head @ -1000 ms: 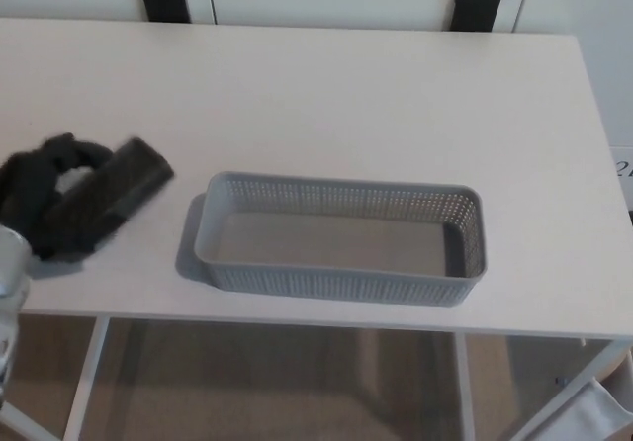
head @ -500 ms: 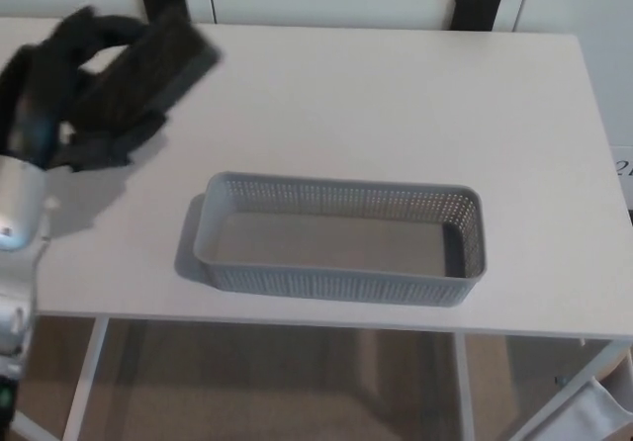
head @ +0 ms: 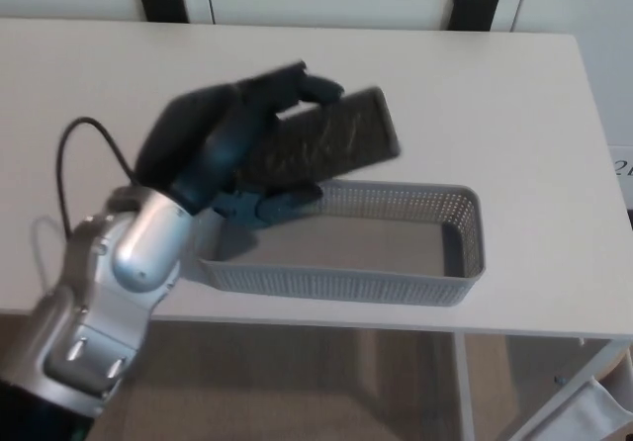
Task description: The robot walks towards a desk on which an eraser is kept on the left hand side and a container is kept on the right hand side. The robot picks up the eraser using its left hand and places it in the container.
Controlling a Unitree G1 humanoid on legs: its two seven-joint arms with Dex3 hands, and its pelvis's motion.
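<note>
The left hand (head: 232,139) comes in from seven o'clock on a silver forearm (head: 119,273) and hangs above the left end of the grey mesh container (head: 415,253), its fingers (head: 297,83) closed on the dark rectangular eraser (head: 331,144). The eraser juts out of the hand toward two o'clock, slightly tilted, its long face toward the camera. Two fingers lie across its upper edge at about twelve o'clock of the block, and the thumb (head: 272,204) presses its lower edge from six o'clock, so the eraser sits clamped between them with its free end clear of the hand. That free end hangs over the container's back wall; whether it touches the wall cannot be told. The container lies lengthwise on the white surface (head: 495,95), toward its front edge. A thin black cable (head: 74,149) loops off the wrist at nine o'clock. The right hand is out of sight.
</note>
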